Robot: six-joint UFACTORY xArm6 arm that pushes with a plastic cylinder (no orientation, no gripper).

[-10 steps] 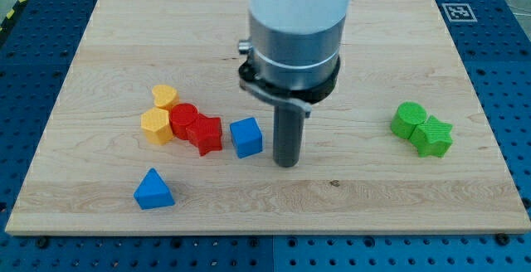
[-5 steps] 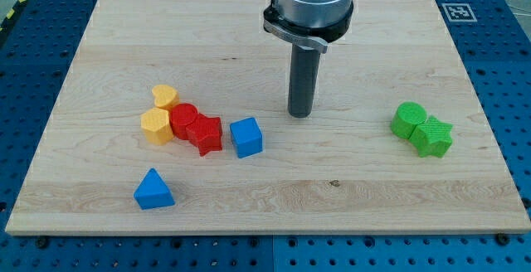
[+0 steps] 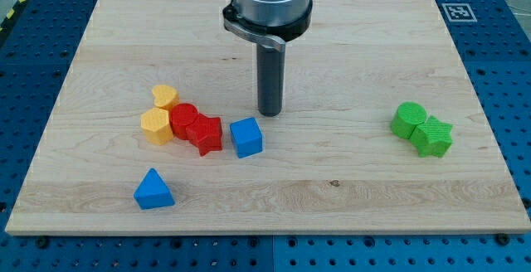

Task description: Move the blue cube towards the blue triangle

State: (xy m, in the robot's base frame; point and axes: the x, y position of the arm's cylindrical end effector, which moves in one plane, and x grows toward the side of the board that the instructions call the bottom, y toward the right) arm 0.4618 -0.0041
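Observation:
The blue cube (image 3: 246, 137) sits near the middle of the wooden board (image 3: 373, 197). The blue triangle (image 3: 153, 190) lies toward the view's bottom left, well apart from the cube. My tip (image 3: 269, 113) stands just above and slightly right of the blue cube in the view, a small gap from it, not touching.
A red star (image 3: 205, 133) and a red cylinder (image 3: 183, 120) sit just left of the blue cube, with a yellow hexagon (image 3: 156, 127) and a yellow heart (image 3: 165, 97) beyond them. A green cylinder (image 3: 408, 119) and a green star (image 3: 433, 136) sit at the view's right.
My tip moved from right of the blue cube up toward the view's top, then left, ending just above the cube. No block has moved.

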